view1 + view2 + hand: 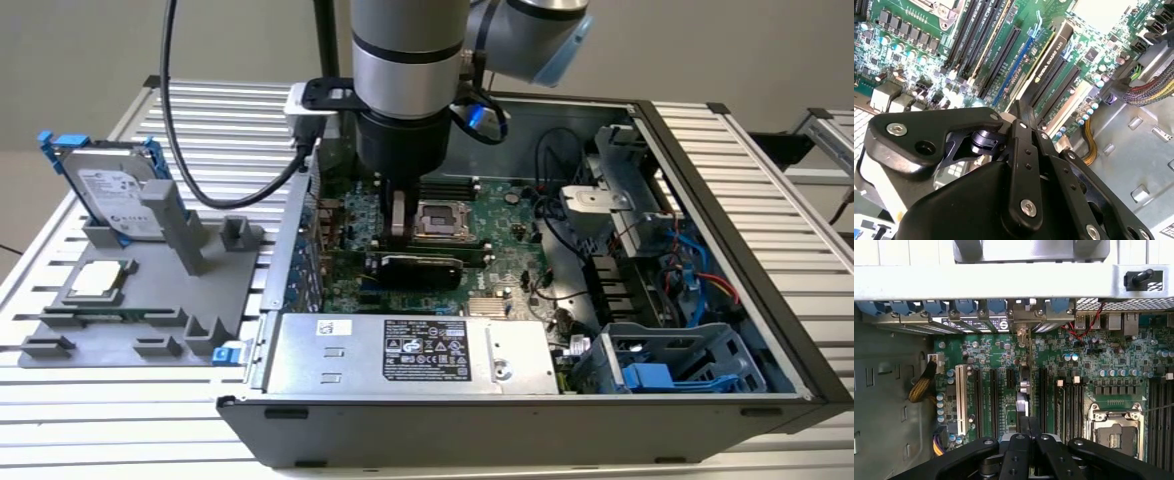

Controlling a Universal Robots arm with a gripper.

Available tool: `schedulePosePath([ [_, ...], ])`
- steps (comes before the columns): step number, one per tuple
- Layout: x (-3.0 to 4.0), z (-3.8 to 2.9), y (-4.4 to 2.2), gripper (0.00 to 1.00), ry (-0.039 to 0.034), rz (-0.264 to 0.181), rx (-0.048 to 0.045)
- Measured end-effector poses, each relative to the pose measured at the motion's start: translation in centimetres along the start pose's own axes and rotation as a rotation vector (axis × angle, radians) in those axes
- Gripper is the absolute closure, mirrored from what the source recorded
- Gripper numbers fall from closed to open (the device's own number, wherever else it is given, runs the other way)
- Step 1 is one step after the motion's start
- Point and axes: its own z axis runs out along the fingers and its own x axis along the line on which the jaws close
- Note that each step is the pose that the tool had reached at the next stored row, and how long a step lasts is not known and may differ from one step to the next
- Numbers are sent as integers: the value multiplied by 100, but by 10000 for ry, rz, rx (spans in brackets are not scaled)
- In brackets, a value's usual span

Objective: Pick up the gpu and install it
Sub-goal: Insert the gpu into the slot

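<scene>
Ribbed matt metal: counter (747, 140). Dull grey sheet steel: case (534, 440). Glossy green board: motherboard (989, 352). Matt black shroud, satin edge: gpu (1051, 55). Smooth black plastic-looking links, bright screws: fingers (1021, 165). Matt grey plastic: holder (160, 300). Brushed silver metal, blue plastic rails: drive (114, 190).

The arm (407, 60) is reaching straight down from twelve o'clock in the exterior view, its silver and black wrist section standing vertical. The gripper (396, 232) is pointing toward six o'clock below that wrist. In the second wrist view the gripper (1021, 116) is showing its black linkages converging, with the fingers (1026, 117) pressing close together. In the first wrist view the gripper (1028, 424) is likewise closing narrowly.
</scene>
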Motion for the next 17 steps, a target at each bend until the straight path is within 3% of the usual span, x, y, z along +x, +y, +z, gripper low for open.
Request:
schedulePosePath([
  [8,0,-10,3,100,-2,0,1],
  [17,7,-59,184,100,-4,1,21],
])
